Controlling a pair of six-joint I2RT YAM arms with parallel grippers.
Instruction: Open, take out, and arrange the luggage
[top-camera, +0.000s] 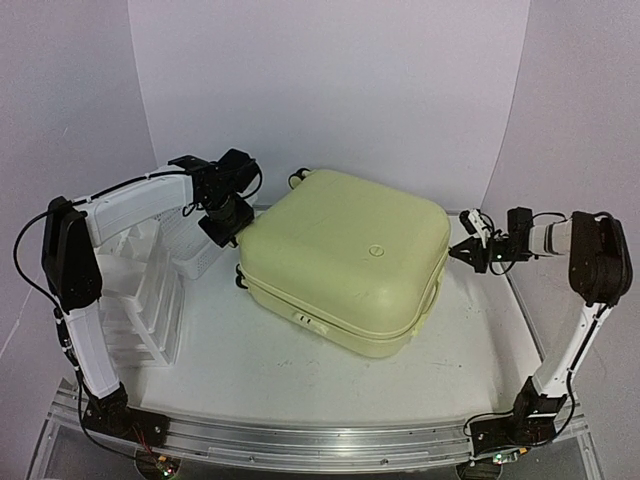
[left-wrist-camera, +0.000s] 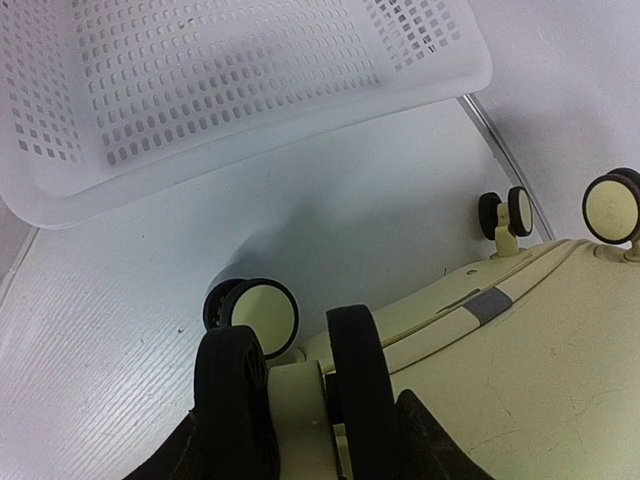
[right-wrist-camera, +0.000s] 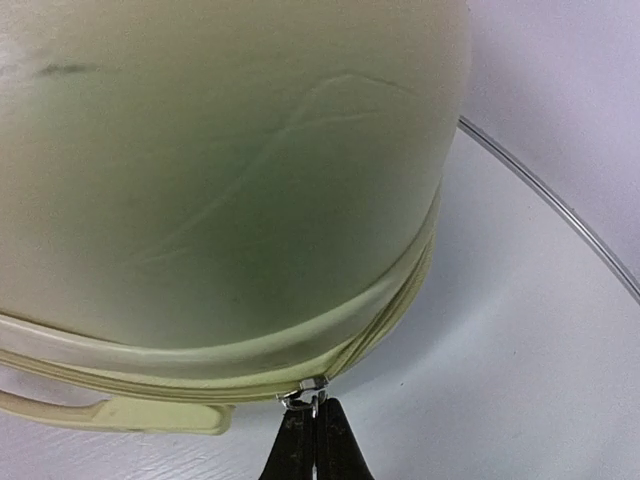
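- The luggage, a pale yellow hard-shell suitcase, lies flat and closed in the middle of the white table, turned at a slant to the table's edges.
- Its wheeled end faces the left and back; its rounded right side faces the right arm.
- The left gripper is at the suitcase's back-left corner. In the left wrist view its black fingers sit on either side of a twin wheel and seem pressed against the black tyres.
- Just beyond that wheel is a second wheel with a cream hub. Two more wheels show at the far corner.
- The right gripper is at the suitcase's right edge, fingers pressed together and pinching the small silver zipper pull on the seam between the two shells.
- A cream side handle lies along the seam to the left of the pull.
- A white mesh basket stands just beside the suitcase's left corner, beyond the left gripper.
- A white plastic drawer organiser stands near the table's left edge, next to the basket.
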